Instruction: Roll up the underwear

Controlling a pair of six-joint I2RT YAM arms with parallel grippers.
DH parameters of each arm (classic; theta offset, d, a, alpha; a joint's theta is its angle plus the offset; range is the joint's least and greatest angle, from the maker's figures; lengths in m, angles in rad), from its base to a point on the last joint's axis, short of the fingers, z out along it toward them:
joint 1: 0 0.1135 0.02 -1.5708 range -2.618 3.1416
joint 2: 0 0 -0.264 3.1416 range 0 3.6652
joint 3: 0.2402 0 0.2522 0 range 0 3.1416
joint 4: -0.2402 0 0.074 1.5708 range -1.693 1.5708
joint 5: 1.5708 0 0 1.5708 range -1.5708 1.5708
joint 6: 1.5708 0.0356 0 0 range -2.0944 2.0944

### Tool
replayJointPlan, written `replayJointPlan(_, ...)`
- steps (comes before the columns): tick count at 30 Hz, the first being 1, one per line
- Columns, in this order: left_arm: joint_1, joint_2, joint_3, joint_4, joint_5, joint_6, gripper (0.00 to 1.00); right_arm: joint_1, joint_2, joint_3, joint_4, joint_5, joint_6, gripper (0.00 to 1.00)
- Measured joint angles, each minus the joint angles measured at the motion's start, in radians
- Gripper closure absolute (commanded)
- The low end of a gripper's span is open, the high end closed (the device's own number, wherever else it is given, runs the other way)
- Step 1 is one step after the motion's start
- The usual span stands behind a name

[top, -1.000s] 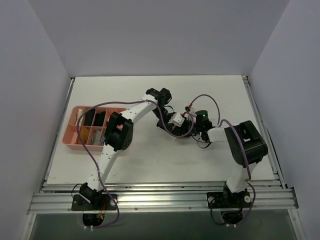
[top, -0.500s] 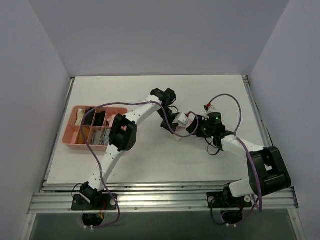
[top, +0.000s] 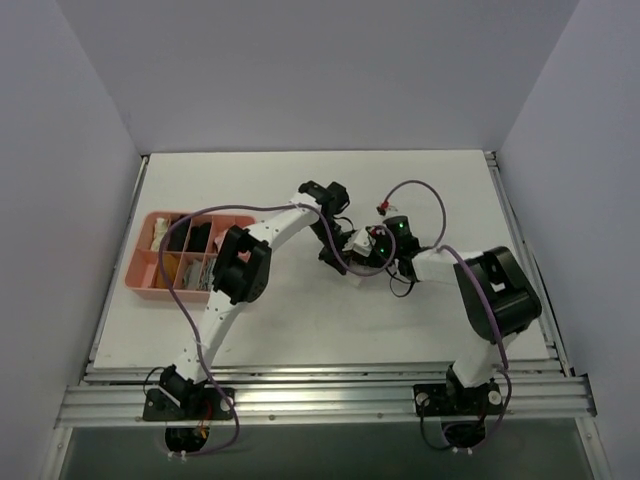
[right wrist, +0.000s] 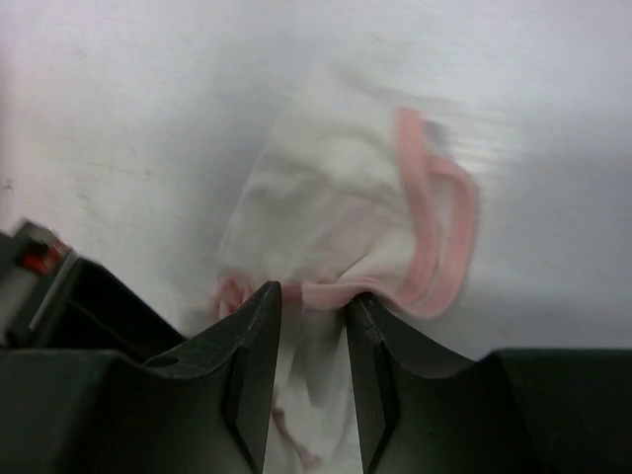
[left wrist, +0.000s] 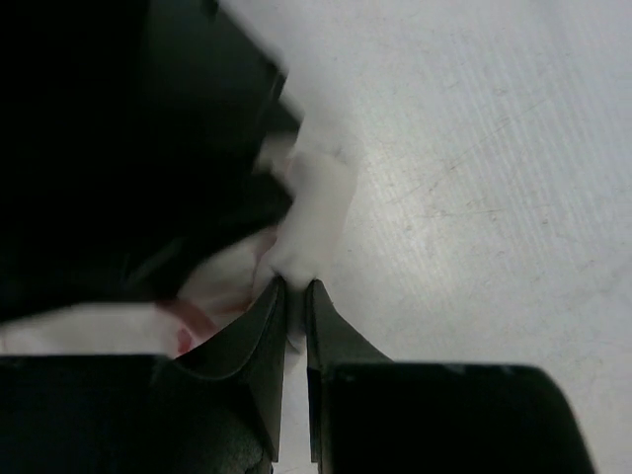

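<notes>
1. I am watching both arms reaching in over the middle of the table, with their wrists meeting nose to nose well to the right of the pink tray.
2. The underwear is lying bunched on the bare tabletop right where the two grippers are meeting. From overhead I am barely making it out, because the wrists are covering it.
3. In the left wrist view, the left gripper is pinching down. Its fingers are standing almost together, with a thin edge of the white cloth caught in the narrow slot between the tips.
4. From that pinch the cloth is running up and away as a pale, blurred fold, and a streak of reddish trim is showing just left of the fingers.
5. In the right wrist view, the right gripper is standing with its jaws partly apart, and a bunch of the fabric is filling the gap from one finger to the other. I am not reading that as a grip on the underwear yet.
6. The pink edge trim is looping out to the right of the crumpled white body and curling back to the fingertips, where it is crossing between them.
7. The tray is sitting near the left edge of the table, and I am seeing rolled garments, dark and pale, in its compartments.
</notes>
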Motion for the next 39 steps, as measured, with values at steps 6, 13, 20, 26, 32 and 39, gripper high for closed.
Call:
replayJointPlan(6, 0.027, -0.079, -0.164, 0.005, 0.033, -0.056, 0.88, 0.057, 0.12, 0.137, 0.01, -0.011, -0.011, 0.69)
replayJointPlan(13, 0.026, -0.075, -0.164, -0.016, 0.029, -0.127, 0.9, 0.016, 0.028, 0.013, 0.061, 0.001, 0.013, 0.6)
replayJointPlan(20, 0.033, -0.04, -0.113, -0.045, 0.041, -0.179, 0.9, -0.008, -0.241, -0.169, 0.011, 0.127, 0.04, 0.57)
replayJointPlan(26, 0.039, -0.02, -0.089, -0.06, 0.058, -0.211, 0.9, 0.044, -0.518, -0.25, -0.024, 0.295, 0.094, 0.53)
replayJointPlan(32, 0.044, 0.0, -0.06, -0.078, 0.071, -0.229, 0.9, 0.253, -0.759, -0.311, -0.073, 0.52, 0.136, 0.52)
replayJointPlan(39, 0.045, 0.014, -0.038, -0.091, 0.073, -0.256, 0.9, 0.546, -0.77, -0.344, -0.09, 0.713, 0.115, 0.53)
